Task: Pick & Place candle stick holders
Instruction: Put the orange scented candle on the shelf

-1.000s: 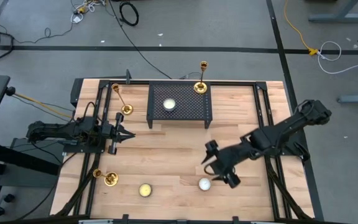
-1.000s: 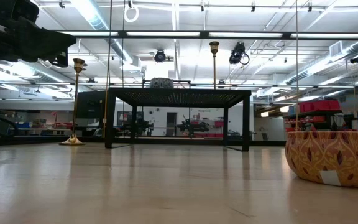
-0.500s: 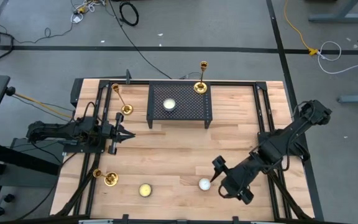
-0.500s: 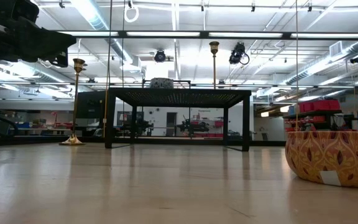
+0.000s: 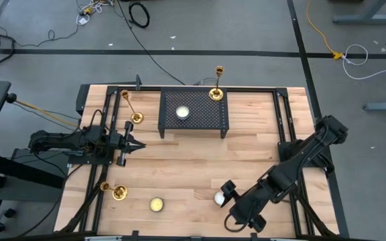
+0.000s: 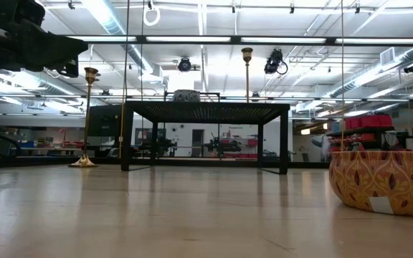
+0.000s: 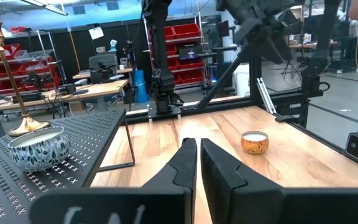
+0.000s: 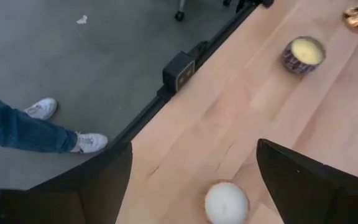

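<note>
Three gold candle stick holders stand upright on their round bases: one (image 5: 134,114) left of the black mesh rack (image 5: 193,112), one (image 5: 216,90) on the rack's far right corner, one (image 5: 116,192) near the wooden table's front left. My left gripper (image 5: 137,144) is shut and level at the table's left side, touching nothing; its closed fingertips (image 7: 197,158) show in the left wrist view. My right gripper (image 5: 228,205) hangs open above the table's near edge, over a white candle (image 8: 226,202), well apart from every holder.
A candle in a patterned jar (image 7: 39,149) sits on the rack. A yellow candle (image 5: 156,204) and the white candle (image 5: 219,198) stand near the front edge. A patterned jar (image 6: 382,179) is close to the low camera. A person's legs and shoes (image 8: 42,127) show beside the table.
My right gripper has swung from the middle right of the table toward the near edge and a little left, sinking slightly. It has stayed open and now hangs over the white candle. Nothing on the table has moved.
</note>
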Robot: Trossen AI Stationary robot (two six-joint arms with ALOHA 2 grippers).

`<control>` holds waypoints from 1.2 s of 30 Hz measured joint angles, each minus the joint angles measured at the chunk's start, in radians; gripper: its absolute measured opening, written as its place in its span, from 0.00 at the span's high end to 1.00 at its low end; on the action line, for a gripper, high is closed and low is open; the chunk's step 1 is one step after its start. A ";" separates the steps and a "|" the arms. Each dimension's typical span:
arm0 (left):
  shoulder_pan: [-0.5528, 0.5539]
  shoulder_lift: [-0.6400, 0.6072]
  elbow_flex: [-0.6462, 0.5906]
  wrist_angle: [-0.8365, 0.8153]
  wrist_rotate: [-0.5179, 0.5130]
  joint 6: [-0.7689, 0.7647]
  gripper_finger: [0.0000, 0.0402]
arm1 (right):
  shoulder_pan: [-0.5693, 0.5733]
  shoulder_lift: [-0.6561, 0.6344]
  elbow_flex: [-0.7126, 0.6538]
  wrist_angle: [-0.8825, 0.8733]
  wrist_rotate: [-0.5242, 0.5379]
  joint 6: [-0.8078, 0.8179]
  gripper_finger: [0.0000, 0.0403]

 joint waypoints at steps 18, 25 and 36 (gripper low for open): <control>0.000 0.000 0.000 0.000 0.000 0.000 0.94 | -0.046 0.130 -0.030 0.009 0.003 -0.052 0.15; 0.000 0.000 0.000 0.000 0.000 0.000 0.94 | -0.065 0.156 -0.121 0.074 0.033 -0.053 0.15; 0.000 0.000 0.000 0.000 0.000 0.000 0.94 | -0.108 0.156 -0.225 0.152 0.052 -0.070 0.15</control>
